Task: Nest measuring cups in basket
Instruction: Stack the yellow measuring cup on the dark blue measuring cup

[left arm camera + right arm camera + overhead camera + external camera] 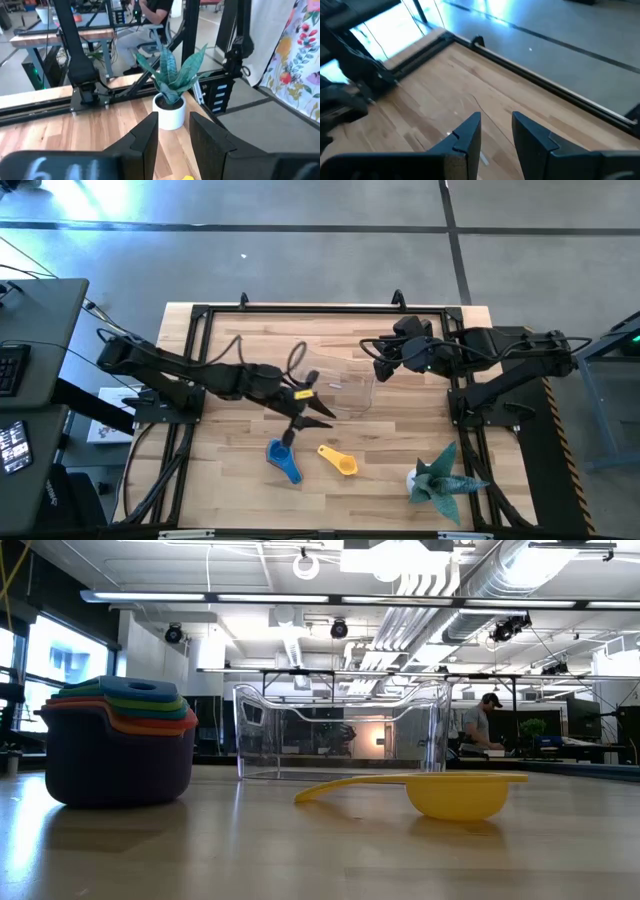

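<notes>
My left gripper [322, 420] hangs above the table [230, 480] just in front of the clear basket [340, 390], fingers a little apart and holding nothing. The stack of cups [283, 461] and the yellow cup [340, 461] lie outside the basket, nearer the front edge. My right gripper [381, 366] waits beside the basket, fingers also apart and empty.

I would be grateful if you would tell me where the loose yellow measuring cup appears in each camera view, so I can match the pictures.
High view: the yellow measuring cup lies on the table's near half, right of the blue cup stack.
Low view: it lies right of centre, handle pointing left, before the basket.
Left wrist view: only a yellow sliver shows at the bottom edge, likely it.
Right wrist view: not in view.
Shared landmark: the basket.
</notes>
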